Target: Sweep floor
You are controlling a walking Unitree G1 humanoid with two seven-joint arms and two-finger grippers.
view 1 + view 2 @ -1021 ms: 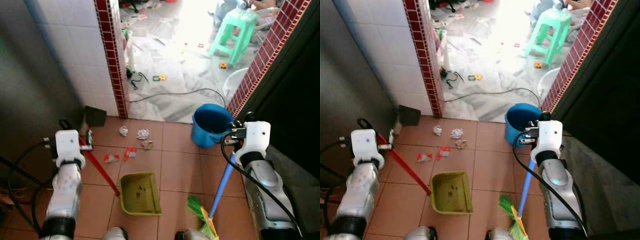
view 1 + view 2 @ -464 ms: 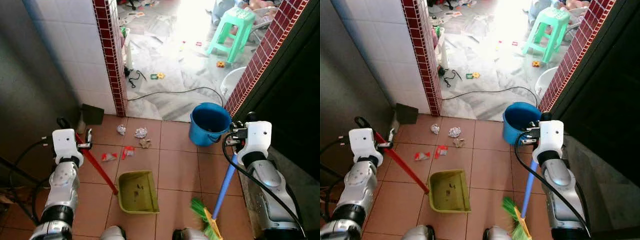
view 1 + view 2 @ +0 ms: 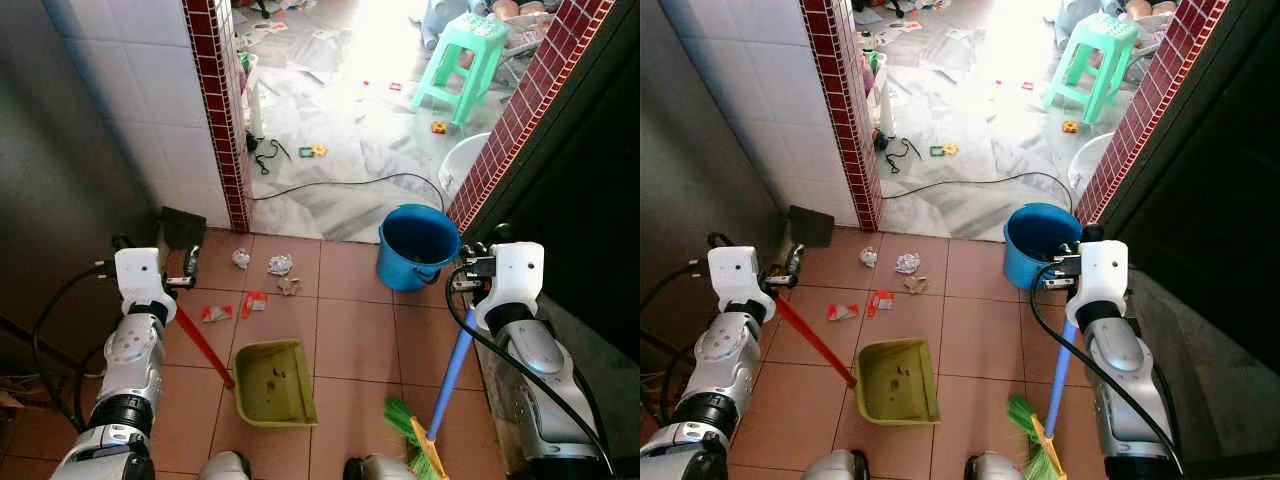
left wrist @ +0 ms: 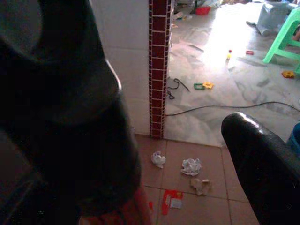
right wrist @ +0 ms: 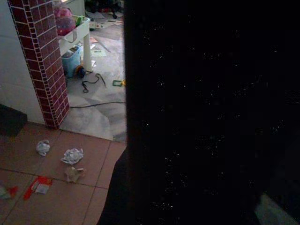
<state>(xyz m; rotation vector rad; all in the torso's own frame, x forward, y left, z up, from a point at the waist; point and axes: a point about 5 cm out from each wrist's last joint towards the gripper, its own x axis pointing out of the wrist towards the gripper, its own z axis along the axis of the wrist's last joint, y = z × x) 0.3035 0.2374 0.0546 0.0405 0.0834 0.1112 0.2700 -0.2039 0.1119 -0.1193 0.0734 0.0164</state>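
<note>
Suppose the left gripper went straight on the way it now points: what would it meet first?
Probably the tiled floor where the paper scraps lie, short of the brick pillar. The left gripper, holding the dustpan handle, looks down and forward at them in its wrist view; depth is uncertain.

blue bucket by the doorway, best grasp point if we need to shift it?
Probably the rim of the blue bucket, gripped from above on its near side. It stands upright with its mouth open, so one finger could go inside the wall and one outside. A brick pillar stands close on its right, so a sideways approach looks cramped.
</note>
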